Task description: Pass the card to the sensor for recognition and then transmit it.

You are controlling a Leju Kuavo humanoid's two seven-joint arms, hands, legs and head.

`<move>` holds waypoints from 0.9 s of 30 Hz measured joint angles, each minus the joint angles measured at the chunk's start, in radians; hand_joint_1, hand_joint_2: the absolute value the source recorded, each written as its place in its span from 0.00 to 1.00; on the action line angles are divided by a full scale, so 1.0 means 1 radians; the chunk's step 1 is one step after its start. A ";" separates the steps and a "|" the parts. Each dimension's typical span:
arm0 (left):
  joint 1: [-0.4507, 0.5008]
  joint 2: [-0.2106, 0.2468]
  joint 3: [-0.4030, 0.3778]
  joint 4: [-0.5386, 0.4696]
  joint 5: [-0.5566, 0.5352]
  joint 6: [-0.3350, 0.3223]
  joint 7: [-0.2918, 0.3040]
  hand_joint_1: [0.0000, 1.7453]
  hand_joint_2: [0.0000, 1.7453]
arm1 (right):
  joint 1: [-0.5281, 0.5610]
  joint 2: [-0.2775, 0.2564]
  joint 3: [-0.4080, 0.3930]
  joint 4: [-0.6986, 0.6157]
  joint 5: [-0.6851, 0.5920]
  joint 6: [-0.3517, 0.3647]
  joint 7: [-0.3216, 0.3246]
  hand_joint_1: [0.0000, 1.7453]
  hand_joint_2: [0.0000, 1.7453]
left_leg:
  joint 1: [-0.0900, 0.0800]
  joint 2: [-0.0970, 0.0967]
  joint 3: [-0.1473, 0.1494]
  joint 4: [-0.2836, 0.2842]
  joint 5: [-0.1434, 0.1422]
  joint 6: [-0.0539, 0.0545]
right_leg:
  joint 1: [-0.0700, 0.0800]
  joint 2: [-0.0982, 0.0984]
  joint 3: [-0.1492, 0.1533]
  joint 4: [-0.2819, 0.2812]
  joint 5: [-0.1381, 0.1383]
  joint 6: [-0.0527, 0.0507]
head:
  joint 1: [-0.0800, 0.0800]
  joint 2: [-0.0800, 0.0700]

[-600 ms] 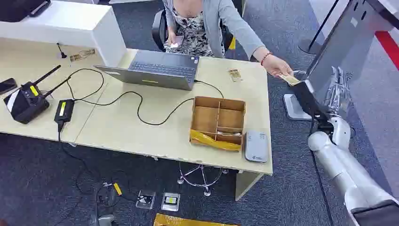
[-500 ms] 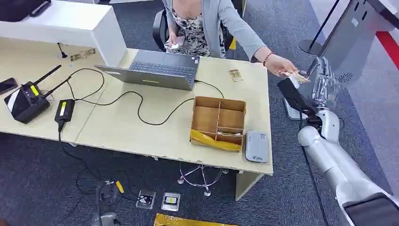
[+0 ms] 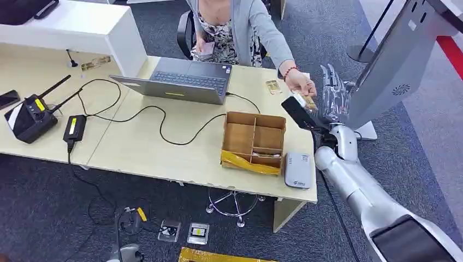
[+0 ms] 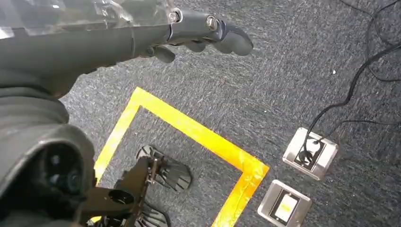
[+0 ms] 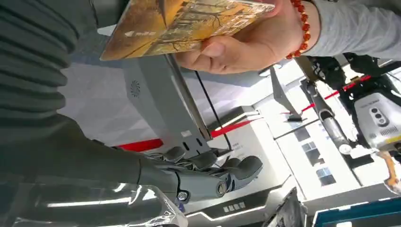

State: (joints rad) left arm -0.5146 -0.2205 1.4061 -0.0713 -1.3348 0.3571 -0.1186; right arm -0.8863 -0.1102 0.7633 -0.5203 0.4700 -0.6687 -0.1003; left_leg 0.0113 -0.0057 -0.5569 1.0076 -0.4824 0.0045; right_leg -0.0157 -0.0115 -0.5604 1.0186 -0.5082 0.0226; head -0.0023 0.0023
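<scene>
A person's hand [image 3: 299, 86] holds a yellow-brown picture card [image 3: 309, 102] at the desk's right edge, right against my right hand [image 3: 327, 95]. That hand stands upright with straight, spread fingers and its dark thumb below the card. In the right wrist view the card [image 5: 184, 23] sits in the person's fingers [image 5: 241, 45] beside my thumb, far from my outstretched fingers [image 5: 208, 177]. The grey card sensor [image 3: 297, 170] lies flat at the desk's front right corner. My left hand [image 4: 189, 33] hangs over the carpet, holding nothing.
A cardboard divider box [image 3: 254, 141] stands beside the sensor, with a laptop [image 3: 183, 81] and its cable behind it. Another small card [image 3: 272, 86] lies near the person. A tall grey slanted panel [image 3: 393, 60] rises just right of my right hand.
My right arm has swung left, from beside the grey panel to the desk's right edge. The person's hand has come along with the card, still holding it.
</scene>
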 joint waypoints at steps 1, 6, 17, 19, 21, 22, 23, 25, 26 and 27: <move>0.000 0.000 0.000 0.000 -0.003 0.000 0.000 0.00 0.00 | 0.000 0.002 0.002 0.005 -0.005 0.000 0.000 0.00 1.00 | 0.000 0.000 0.000 0.000 0.000 0.000 | 0.000 0.000 0.000 0.000 0.000 0.000 | -0.001 0.000; 0.000 0.000 0.000 0.000 -0.024 -0.001 0.002 0.00 0.00 | 0.001 0.003 0.009 0.022 -0.021 0.000 0.001 0.00 1.00 | 0.000 0.000 0.000 0.000 0.000 0.000 | 0.000 0.001 0.000 0.000 0.000 0.000 | 0.000 0.000; -0.002 0.002 0.000 -0.001 -0.040 0.000 0.022 0.00 0.00 | 0.002 0.003 0.010 0.044 -0.051 0.000 -0.002 1.00 1.00 | 0.000 0.000 0.000 0.000 0.000 0.000 | 0.000 0.001 -0.001 0.000 0.000 0.000 | 0.000 0.000; -0.002 0.002 0.000 -0.001 -0.037 0.000 0.023 0.00 0.00 | 0.002 0.003 0.010 0.044 -0.053 0.000 -0.008 1.00 1.00 | 0.000 0.000 -0.001 0.000 0.000 0.000 | 0.000 0.001 -0.001 0.000 0.000 0.000 | 0.000 0.000; -0.002 0.003 0.000 -0.001 -0.034 0.001 0.024 0.00 0.00 | 0.002 0.003 0.010 0.044 -0.058 0.000 -0.011 1.00 1.00 | 0.000 0.000 -0.001 0.000 0.000 0.000 | 0.000 0.000 -0.001 0.000 0.000 0.000 | -0.001 0.000; -0.002 0.004 0.000 -0.001 -0.034 0.001 0.024 0.00 0.00 | 0.002 0.005 0.010 0.044 -0.061 0.001 -0.016 1.00 1.00 | 0.000 0.000 -0.001 0.000 0.000 0.000 | 0.000 0.000 -0.001 0.000 0.000 0.000 | 0.000 0.000; -0.002 0.005 0.000 -0.001 -0.034 0.001 0.027 0.00 0.00 | 0.002 0.009 0.010 0.044 -0.064 0.001 -0.022 1.00 1.00 | 0.000 0.000 -0.001 0.000 0.000 0.000 | 0.000 0.000 -0.001 0.000 0.000 0.000 | 0.000 0.000; -0.002 0.007 0.000 -0.001 -0.035 0.001 0.031 0.00 0.00 | 0.002 0.011 0.011 0.044 -0.069 0.001 -0.034 1.00 1.00 | 0.000 0.000 -0.001 0.000 0.000 0.000 | 0.000 0.001 -0.001 0.000 0.000 0.000 | 0.000 0.000; -0.002 0.008 0.001 -0.001 -0.036 0.001 0.031 0.00 0.00 | 0.002 0.012 0.012 0.044 -0.072 0.001 -0.039 1.00 1.00 | 0.000 0.000 -0.001 0.000 0.000 0.000 | 0.000 0.001 -0.001 0.000 0.000 0.000 | -0.001 0.000; -0.002 0.008 0.001 0.000 -0.035 0.001 0.031 0.00 0.00 | 0.002 0.019 0.013 0.044 -0.076 0.002 -0.044 1.00 1.00 | 0.000 0.000 -0.001 0.000 0.000 0.000 | 0.000 0.001 -0.001 0.000 0.000 0.000 | 0.000 0.000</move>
State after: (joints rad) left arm -0.5165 -0.2121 1.4069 -0.0717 -1.3703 0.3582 -0.0877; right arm -0.8846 -0.0915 0.7763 -0.4765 0.3937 -0.6672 -0.1446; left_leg 0.0114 -0.0054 -0.5579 1.0076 -0.4824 0.0044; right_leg -0.0157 -0.0109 -0.5613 1.0187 -0.5082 0.0226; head -0.0027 0.0023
